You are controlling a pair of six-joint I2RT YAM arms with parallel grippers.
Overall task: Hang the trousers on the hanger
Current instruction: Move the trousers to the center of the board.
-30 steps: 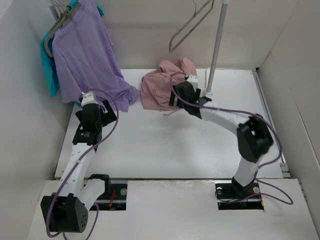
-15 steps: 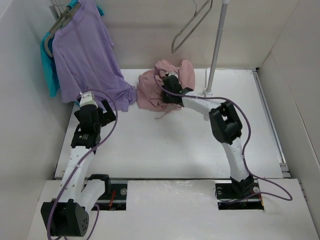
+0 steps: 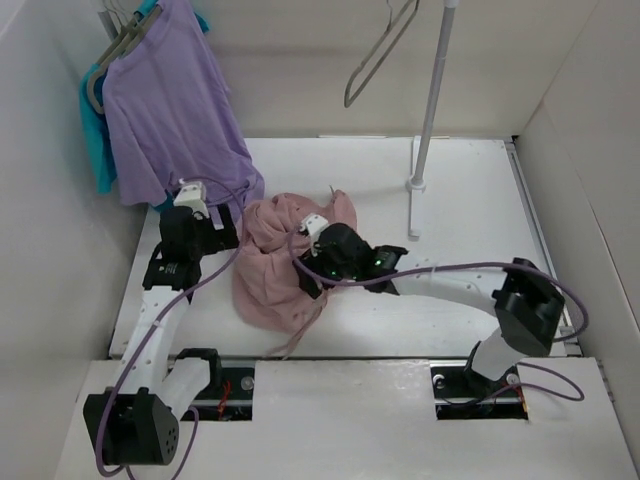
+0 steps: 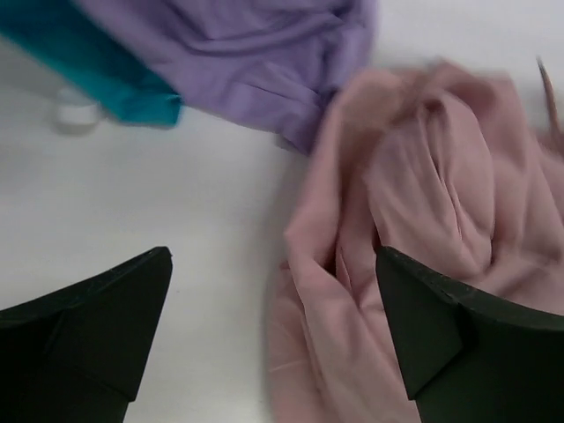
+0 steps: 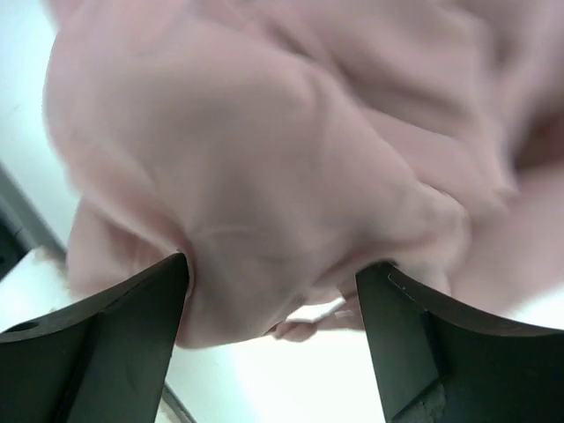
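The trousers (image 3: 275,265) lay left of centre on the table (image 3: 470,215). The hanger (image 3: 380,50) hung above the far edge, shirts (image 3: 170,100) at the far-left corner.

Purple shirt (image 3: 175,105) on a thick grey hanger (image 3: 112,55) at far left, hem reaching the white surface (image 3: 400,310). Teal shirt (image 3: 98,135) behind it. Thin metal pole (image 3: 430,95) upright at the far side, base on the surface.

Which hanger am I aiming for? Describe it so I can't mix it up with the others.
Find the white upright pole at the back of the table. The hanger dangles just left of its top, a thin grey bare frame with a curved hook. The hangers in the back left corner carry a purple shirt and a teal one; this one carries nothing.
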